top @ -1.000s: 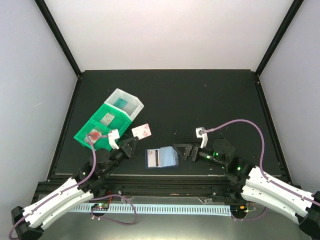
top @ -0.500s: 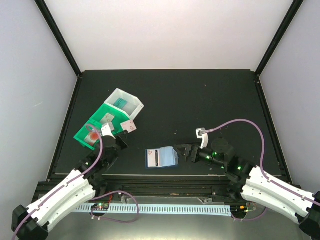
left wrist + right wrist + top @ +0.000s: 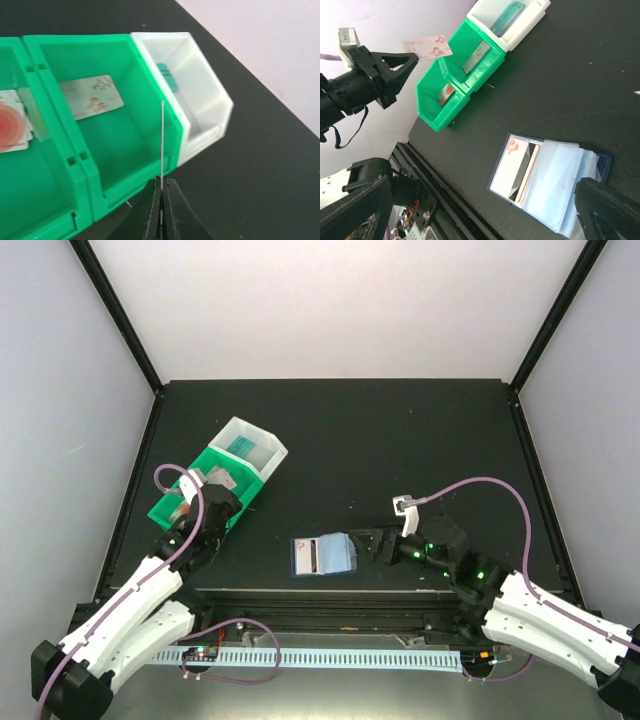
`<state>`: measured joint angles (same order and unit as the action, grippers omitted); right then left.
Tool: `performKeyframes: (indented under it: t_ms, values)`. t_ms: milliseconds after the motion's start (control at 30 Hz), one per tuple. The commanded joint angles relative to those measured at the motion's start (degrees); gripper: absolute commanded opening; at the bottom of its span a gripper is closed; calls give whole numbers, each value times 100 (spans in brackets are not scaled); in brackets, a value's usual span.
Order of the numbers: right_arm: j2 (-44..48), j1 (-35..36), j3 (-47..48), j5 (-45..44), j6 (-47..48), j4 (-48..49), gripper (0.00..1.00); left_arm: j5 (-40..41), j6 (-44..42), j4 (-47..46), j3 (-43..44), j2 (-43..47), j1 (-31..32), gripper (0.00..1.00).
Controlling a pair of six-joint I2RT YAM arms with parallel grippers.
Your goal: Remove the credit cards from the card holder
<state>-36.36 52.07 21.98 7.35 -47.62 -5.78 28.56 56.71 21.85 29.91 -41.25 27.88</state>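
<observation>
The navy card holder lies open on the black table, pale blue pockets up. One credit card, pale with a red mark, sits in its left pocket. My right gripper hovers just right of the holder, open, its fingers spread wide and holding nothing. My left gripper is shut on a pale credit card, seen edge-on and upright over the near rim of the green bin. From the right wrist view that card shows red flowers.
The green bin has two compartments, one holding a pale flowered card, the other a red-orange card. A white bin joined behind it holds a teal card. Black frame posts and white walls ring the table.
My left arm has swung left and back, carrying the card from beside the green bin to above it. The right gripper has barely moved.
</observation>
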Motion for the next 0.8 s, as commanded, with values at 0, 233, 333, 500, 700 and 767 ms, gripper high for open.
performKeyframes:
  t_ms: [0,233,333,500,700,767]
  values:
    - [155,-4,262,-204,110,-261,100,345,235,329,282,-291,-261,2]
    - [347,-9,255,-286,44,-330,100,196,552,691,831,-918,-716,1]
    - [368,-4,331,-248,-3,-444,100,88,652,762,1022,-1111,-828,2]
    - [469,-7,133,-232,-140,-268,100,67,930,1222,1464,-1599,-1022,2]
    - [466,-4,276,-310,-53,-398,100,-209,945,1218,1844,-2115,-1238,1]
    - [477,-4,258,-358,-78,-387,100,-194,843,997,1828,-2214,-1250,2]
